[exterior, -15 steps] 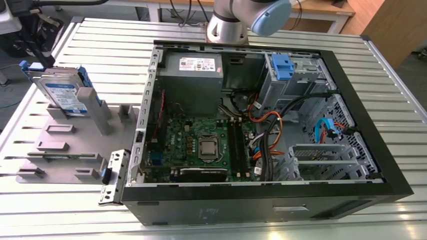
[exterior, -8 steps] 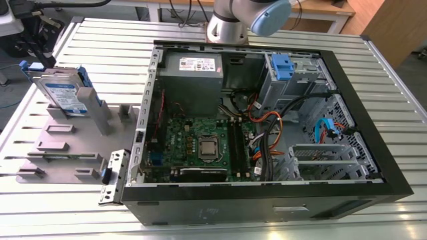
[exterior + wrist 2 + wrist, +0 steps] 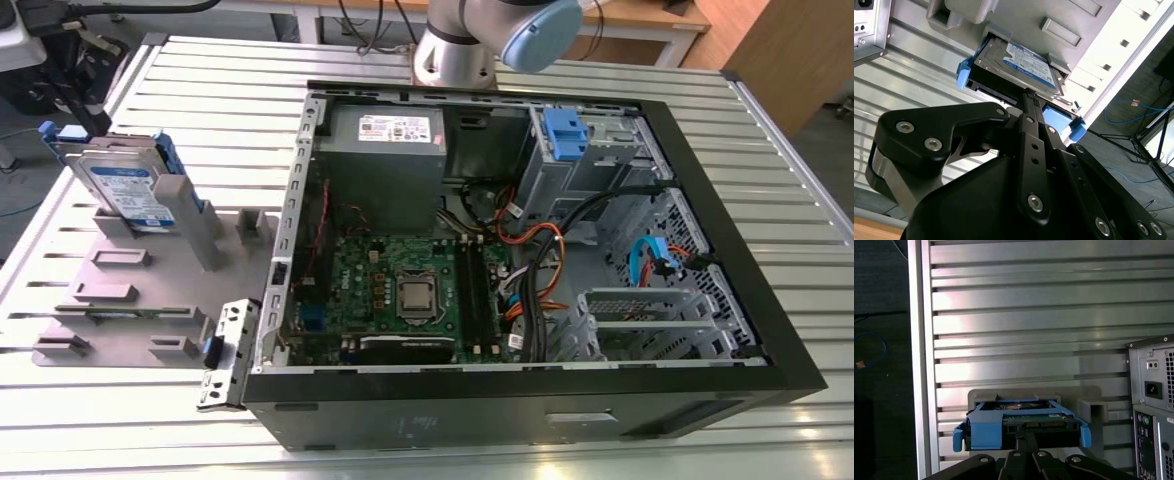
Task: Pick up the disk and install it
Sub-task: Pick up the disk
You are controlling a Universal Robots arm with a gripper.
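Gripper (image 3: 1026,95) jaws read clenched, tips meeting, grasping nothing. I see the disk (image 3: 1021,62) standing on edge in the grey holder (image 3: 134,290), toward the exterior view's left of the open computer case (image 3: 534,405).

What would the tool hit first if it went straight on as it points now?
The disk: in both wrist views the tool points at the middle of its near edge. Nothing shows between them, though the gap is hard to judge.
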